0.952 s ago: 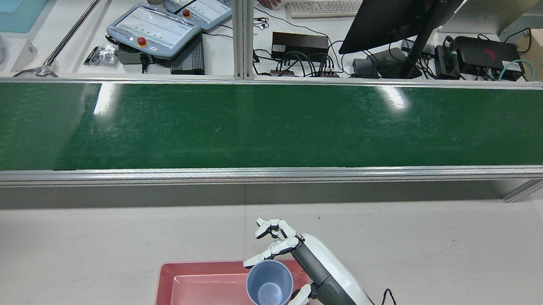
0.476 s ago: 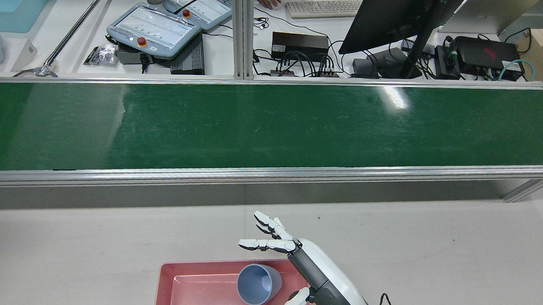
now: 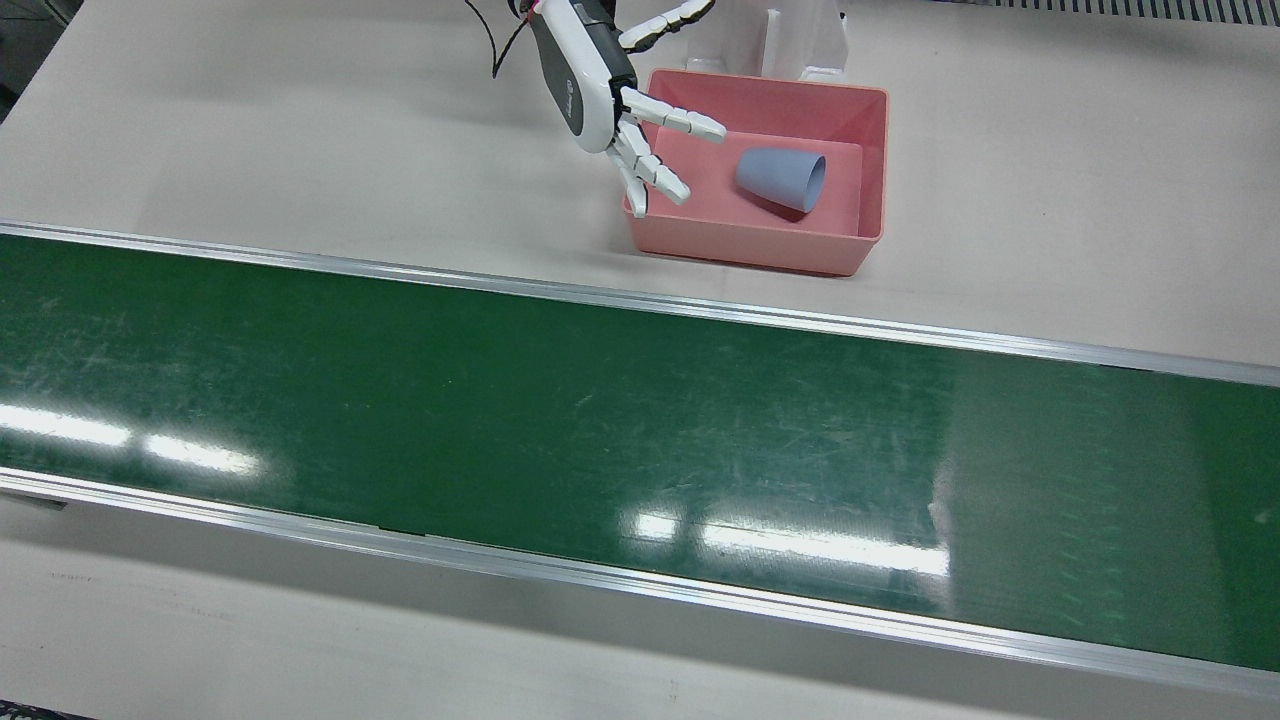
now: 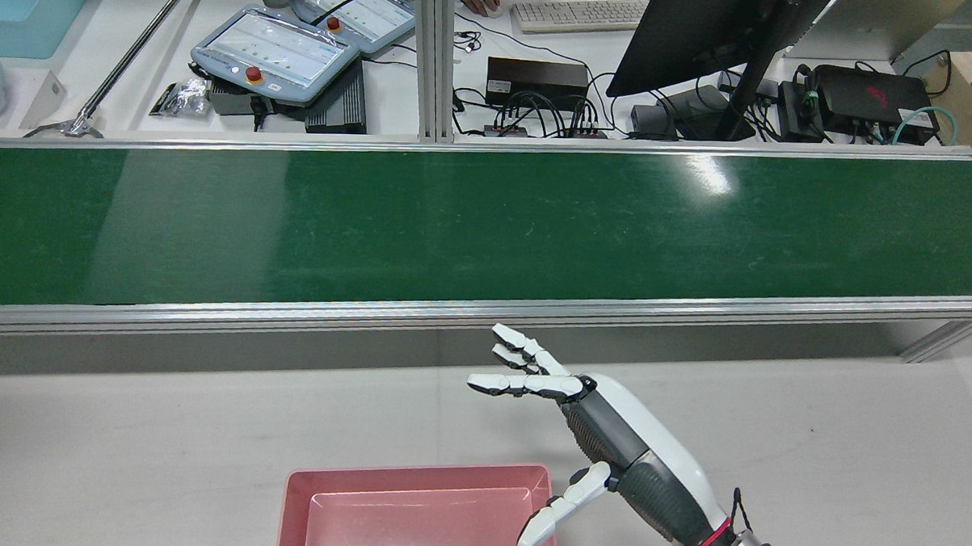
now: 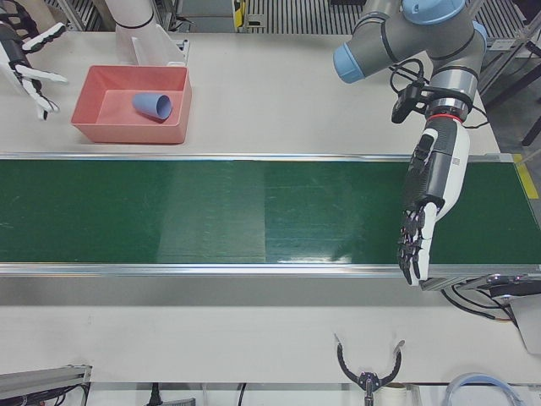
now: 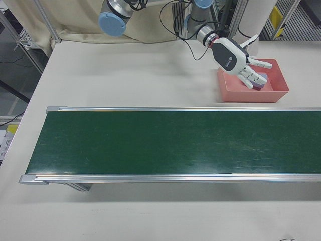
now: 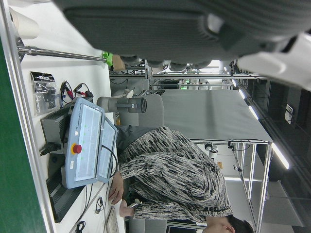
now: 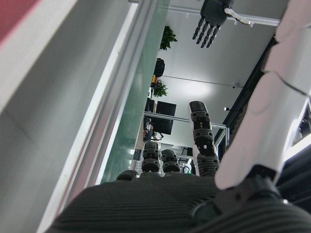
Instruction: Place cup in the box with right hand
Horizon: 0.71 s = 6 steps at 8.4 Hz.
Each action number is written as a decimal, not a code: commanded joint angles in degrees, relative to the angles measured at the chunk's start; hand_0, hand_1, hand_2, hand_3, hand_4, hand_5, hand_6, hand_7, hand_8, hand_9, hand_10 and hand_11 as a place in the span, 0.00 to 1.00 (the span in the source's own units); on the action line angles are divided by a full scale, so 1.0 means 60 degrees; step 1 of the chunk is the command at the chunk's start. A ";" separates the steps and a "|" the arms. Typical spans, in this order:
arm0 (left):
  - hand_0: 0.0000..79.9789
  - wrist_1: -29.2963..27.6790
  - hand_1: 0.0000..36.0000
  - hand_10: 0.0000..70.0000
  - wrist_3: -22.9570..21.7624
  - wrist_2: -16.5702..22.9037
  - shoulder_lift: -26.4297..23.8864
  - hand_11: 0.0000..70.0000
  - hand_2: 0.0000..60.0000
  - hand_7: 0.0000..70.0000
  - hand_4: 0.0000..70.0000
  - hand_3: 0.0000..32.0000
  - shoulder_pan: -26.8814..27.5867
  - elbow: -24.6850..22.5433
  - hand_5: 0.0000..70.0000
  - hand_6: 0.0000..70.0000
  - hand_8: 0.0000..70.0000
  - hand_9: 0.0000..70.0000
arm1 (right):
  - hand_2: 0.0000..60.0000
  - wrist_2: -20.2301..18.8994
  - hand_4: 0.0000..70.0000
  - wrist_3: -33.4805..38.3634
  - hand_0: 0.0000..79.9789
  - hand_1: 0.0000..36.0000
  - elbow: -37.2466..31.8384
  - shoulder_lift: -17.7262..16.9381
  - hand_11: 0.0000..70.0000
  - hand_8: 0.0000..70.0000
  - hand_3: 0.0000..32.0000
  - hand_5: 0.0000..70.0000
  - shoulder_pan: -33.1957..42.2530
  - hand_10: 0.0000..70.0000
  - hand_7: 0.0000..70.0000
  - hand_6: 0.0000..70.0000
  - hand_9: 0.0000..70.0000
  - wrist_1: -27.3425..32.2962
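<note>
Green conveyor belt [image 3: 600, 420], monitor [image 4: 704, 38]

cup [image 3: 781, 177] released into box [image 3: 872, 160], right hand [image 4: 610, 435] lifted

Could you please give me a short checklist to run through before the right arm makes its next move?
1. Cup inside the pink box: ok, lying on its side on the box floor.
2. Right hand released: ok, fingers spread, holding nothing.
3. Right hand apart from the cup: ok, it sits at the box's edge with a gap to the cup.
4. Green conveyor belt free of objects: ok, nothing visible on it.
5. Left hand out of the way: ok, open over the far end of the belt.
6. Cup undamaged: cannot tell.
</note>
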 commanded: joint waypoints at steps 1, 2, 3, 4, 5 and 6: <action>0.00 -0.0010 0.00 0.00 0.0000 0.0000 0.0000 0.00 0.00 0.00 0.00 0.00 0.0000 0.0010 0.00 0.00 0.00 0.00 | 0.10 -0.0884 0.22 0.1983 0.66 0.38 0.1031 -0.1957 0.02 0.13 0.00 0.08 0.2190 0.00 0.20 0.06 0.23 -0.0253; 0.00 -0.0010 0.00 0.00 0.0000 0.0000 0.0000 0.00 0.00 0.00 0.00 0.00 0.0000 0.0010 0.00 0.00 0.00 0.00 | 0.04 -0.1339 0.30 0.3168 0.67 0.36 0.1002 -0.2559 0.02 0.13 0.00 0.08 0.3113 0.00 0.21 0.07 0.24 -0.0821; 0.00 -0.0010 0.00 0.00 0.0000 0.0000 0.0000 0.00 0.00 0.00 0.00 0.00 0.0000 0.0010 0.00 0.00 0.00 0.00 | 0.00 -0.1866 0.35 0.4209 0.69 0.35 0.0914 -0.2928 0.03 0.14 0.00 0.08 0.4123 0.00 0.22 0.07 0.25 -0.1392; 0.00 -0.0010 0.00 0.00 0.0000 0.0000 0.0000 0.00 0.00 0.00 0.00 0.00 0.0000 0.0010 0.00 0.00 0.00 0.00 | 0.00 -0.2741 0.33 0.4568 0.69 0.37 0.0783 -0.3207 0.04 0.14 0.00 0.08 0.5438 0.01 0.23 0.07 0.25 -0.1572; 0.00 -0.0010 0.00 0.00 0.0000 0.0000 0.0000 0.00 0.00 0.00 0.00 0.00 0.0000 0.0010 0.00 0.00 0.00 0.00 | 0.04 -0.3925 0.27 0.4949 0.68 0.39 0.0173 -0.3181 0.05 0.14 0.00 0.09 0.6757 0.02 0.23 0.07 0.25 -0.1516; 0.00 -0.0010 0.00 0.00 0.0000 0.0000 0.0000 0.00 0.00 0.00 0.00 0.00 0.0000 0.0010 0.00 0.00 0.00 0.00 | 0.12 -0.4923 0.23 0.5605 0.66 0.43 -0.0660 -0.3152 0.07 0.14 0.00 0.09 0.7944 0.03 0.21 0.07 0.25 -0.1385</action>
